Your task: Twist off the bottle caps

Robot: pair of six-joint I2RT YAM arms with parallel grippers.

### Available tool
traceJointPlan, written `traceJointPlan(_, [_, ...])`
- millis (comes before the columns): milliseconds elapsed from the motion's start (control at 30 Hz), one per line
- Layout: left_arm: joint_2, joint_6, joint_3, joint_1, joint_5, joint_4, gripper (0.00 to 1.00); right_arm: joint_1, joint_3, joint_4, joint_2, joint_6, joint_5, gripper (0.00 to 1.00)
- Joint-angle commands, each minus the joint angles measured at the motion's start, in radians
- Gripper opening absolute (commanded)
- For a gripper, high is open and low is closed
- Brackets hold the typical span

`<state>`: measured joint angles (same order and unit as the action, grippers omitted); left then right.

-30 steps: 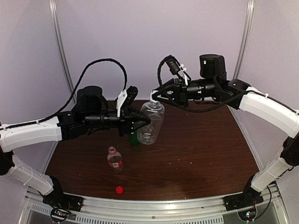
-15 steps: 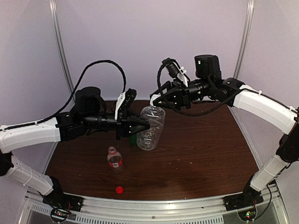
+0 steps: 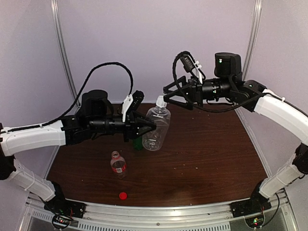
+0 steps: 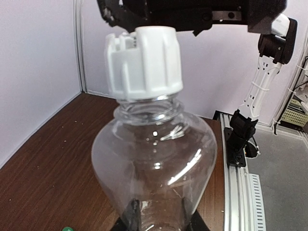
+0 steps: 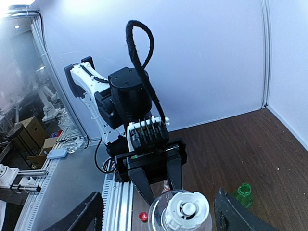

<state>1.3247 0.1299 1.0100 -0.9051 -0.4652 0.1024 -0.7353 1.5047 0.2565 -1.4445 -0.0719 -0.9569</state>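
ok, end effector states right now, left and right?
Left end effector: closed, holding the large clear bottle.
Right end effector: open, fingers either side of the white cap, not gripping it.

The large bottle (image 3: 155, 126) is made of clear plastic and is topped by a white cap (image 4: 143, 62). The small bottle (image 3: 118, 164) is clear with a red label, and a red cap (image 3: 123, 195) is seen. The green bottle (image 5: 243, 191) is tinted throughout, and the table (image 3: 207, 154) is patterned in dark brown wood grain.
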Motion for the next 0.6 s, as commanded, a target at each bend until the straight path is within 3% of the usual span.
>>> traceJointPlan(0, [0.013,-0.002,0.042,-0.005,0.082,0.036,0.04,-0.013,-0.01,-0.03,0.046,-0.117,0.173,0.81])
traceJointPlan(300, [0.027,0.024,0.047,-0.005,0.171,0.054,0.04,-0.126,0.019,0.03,0.03,-0.253,0.668,0.82])
traceJointPlan(567, [0.026,0.032,0.044,-0.005,0.208,0.057,0.04,-0.178,0.04,0.054,-0.02,-0.272,0.761,0.76])
